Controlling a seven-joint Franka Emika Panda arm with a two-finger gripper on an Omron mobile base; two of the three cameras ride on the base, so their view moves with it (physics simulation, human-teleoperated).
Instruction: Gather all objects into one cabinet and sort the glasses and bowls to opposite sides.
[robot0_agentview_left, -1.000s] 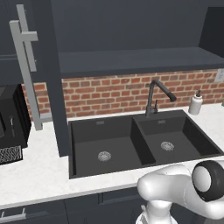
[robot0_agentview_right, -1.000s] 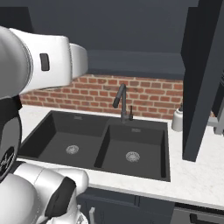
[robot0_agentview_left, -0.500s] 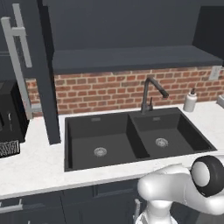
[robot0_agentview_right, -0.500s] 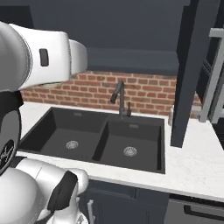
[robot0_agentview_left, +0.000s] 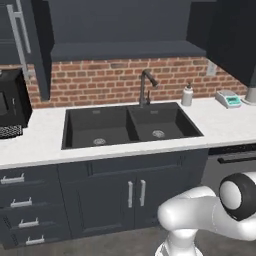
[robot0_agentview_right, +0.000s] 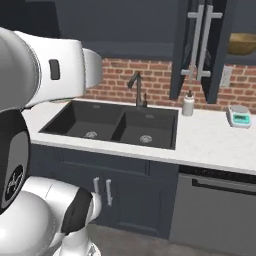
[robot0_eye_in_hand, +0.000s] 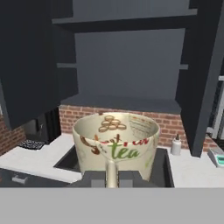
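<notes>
My gripper (robot0_eye_in_hand: 112, 178) is shut on the handle of the cream patterned mug (robot0_eye_in_hand: 116, 142), held upright close to the hand camera. Beyond the mug, the dark wall cabinet (robot0_eye_in_hand: 127, 104) stands open above the sink, and its inner shelves look bare. The same cabinet (robot0_agentview_left: 125, 51) has a door with a tall silver handle (robot0_agentview_left: 20, 42) swung out at the left. A wooden bowl (robot0_agentview_right: 242, 43) rests on a shelf behind the open doors (robot0_agentview_right: 200, 45) at the upper right.
The double black sink (robot0_agentview_left: 130, 125) and its faucet (robot0_agentview_left: 145, 86) sit in the white counter (robot0_agentview_left: 40, 145). The soap bottle (robot0_agentview_right: 188, 104) and the teal-faced scale (robot0_agentview_right: 239, 117) stand to the right, and a black appliance (robot0_agentview_left: 10, 107) to the left. Low cabinets (robot0_agentview_left: 135, 192) run below.
The whole picture has shifted: the base has backed away from the counter, so the low cabinets and more of the right counter show. The mug stays in the grip.
</notes>
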